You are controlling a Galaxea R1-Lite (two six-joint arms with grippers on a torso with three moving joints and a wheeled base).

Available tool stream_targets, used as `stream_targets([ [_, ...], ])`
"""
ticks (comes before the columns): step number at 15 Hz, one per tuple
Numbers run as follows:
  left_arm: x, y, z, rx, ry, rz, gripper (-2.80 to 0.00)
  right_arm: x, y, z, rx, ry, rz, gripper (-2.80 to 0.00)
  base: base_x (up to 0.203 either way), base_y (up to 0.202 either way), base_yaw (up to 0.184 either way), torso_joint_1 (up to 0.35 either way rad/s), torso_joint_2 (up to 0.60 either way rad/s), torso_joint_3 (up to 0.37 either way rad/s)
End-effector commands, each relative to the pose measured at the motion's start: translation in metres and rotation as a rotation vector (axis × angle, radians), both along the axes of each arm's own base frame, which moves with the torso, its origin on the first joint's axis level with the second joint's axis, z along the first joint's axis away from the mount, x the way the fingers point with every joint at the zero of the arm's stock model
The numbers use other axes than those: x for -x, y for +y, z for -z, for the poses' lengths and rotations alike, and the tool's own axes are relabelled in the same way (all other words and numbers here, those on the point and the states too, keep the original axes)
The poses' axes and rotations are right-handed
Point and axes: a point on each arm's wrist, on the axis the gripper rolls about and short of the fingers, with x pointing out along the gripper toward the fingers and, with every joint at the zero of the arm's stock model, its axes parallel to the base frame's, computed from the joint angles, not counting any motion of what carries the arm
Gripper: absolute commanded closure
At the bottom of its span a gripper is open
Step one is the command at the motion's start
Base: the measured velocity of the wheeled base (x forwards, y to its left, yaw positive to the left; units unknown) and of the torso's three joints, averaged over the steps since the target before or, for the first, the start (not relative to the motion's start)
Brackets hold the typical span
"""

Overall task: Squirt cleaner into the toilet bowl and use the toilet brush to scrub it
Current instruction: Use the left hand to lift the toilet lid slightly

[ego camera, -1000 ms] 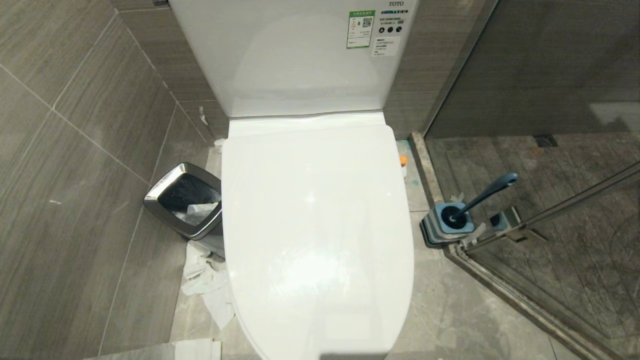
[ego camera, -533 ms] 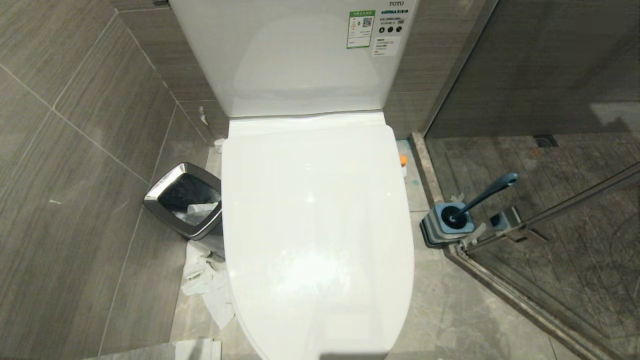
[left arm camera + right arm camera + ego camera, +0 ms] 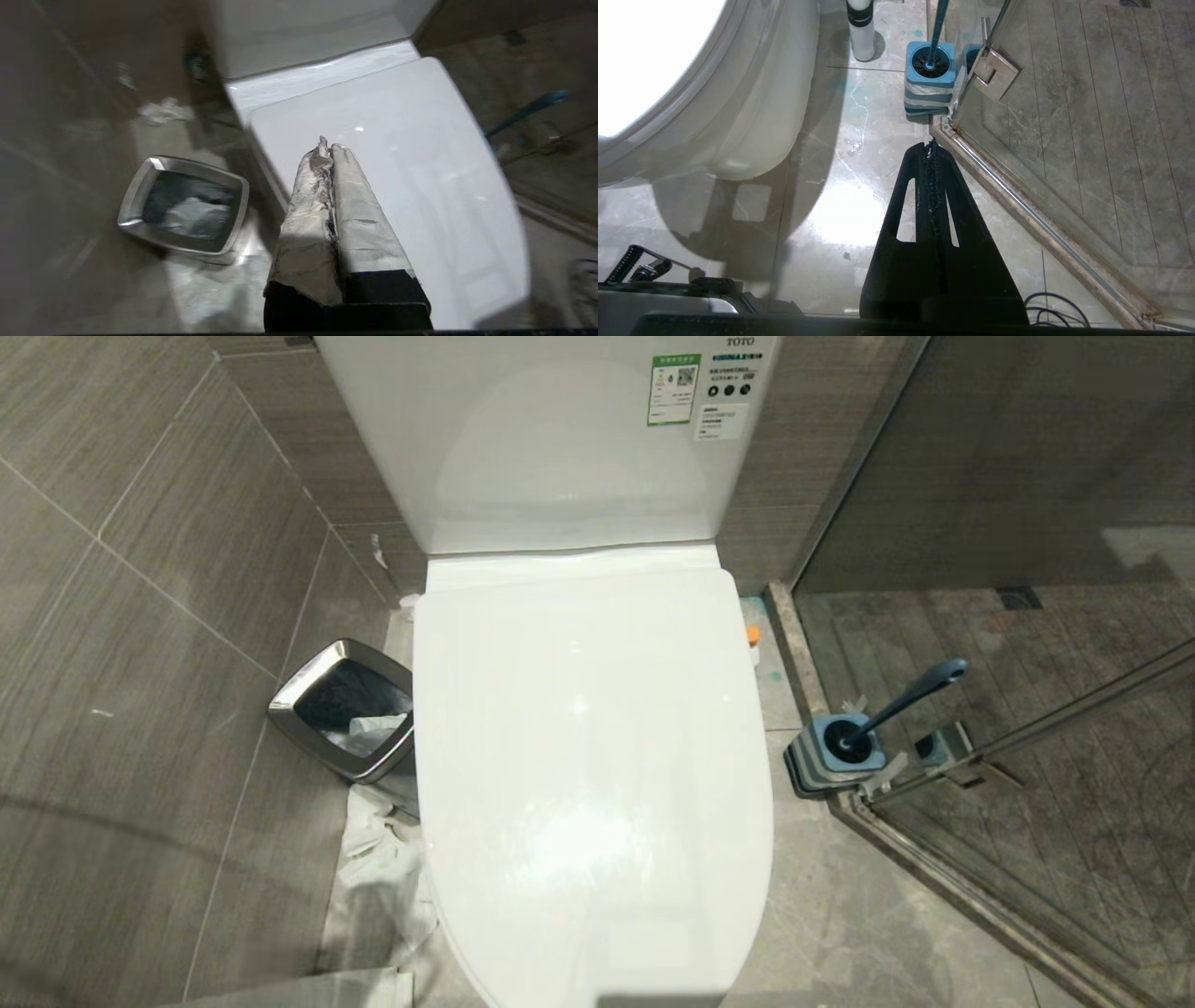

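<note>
Clenched and empty, the left tool hovers over the closed lid, which likely needs lifting first.

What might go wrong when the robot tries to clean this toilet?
The toilet lid is down, so cleaner squirted now would land on it, not in the bowl. The left gripper is shut above the lid and may slip on the glossy surface when lifting it. The toilet brush leans close to the glass door and could knock it.
</note>
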Motion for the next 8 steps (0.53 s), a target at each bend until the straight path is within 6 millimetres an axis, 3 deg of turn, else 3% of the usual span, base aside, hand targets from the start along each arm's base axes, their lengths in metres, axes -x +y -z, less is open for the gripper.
stream_targets([
  [1, -0.062, -0.002, -0.004, 0.205, 0.211, 0.175, 0.0, 0.0, 0.0, 0.0, 0.001, 0.0, -0.001, 0.0, 0.0, 0.0, 0.0, 0.0, 0.0, 0.0],
  [4, -0.085, 0.006, -0.001, 0.357, 0.358, 0.402, 0.0, 0.0, 0.0, 0.0, 0.001, 0.002, -0.001, 0.0, 0.0, 0.0, 0.0, 0.0, 0.0, 0.0],
  [8, -0.116, 0.017, 0.003, 0.605, 0.505, 0.463, 0.0, 0.0, 0.0, 0.0, 0.001, 0.0, 0.0, 0.0, 0.0, 0.0, 0.0, 0.0, 0.0, 0.0],
])
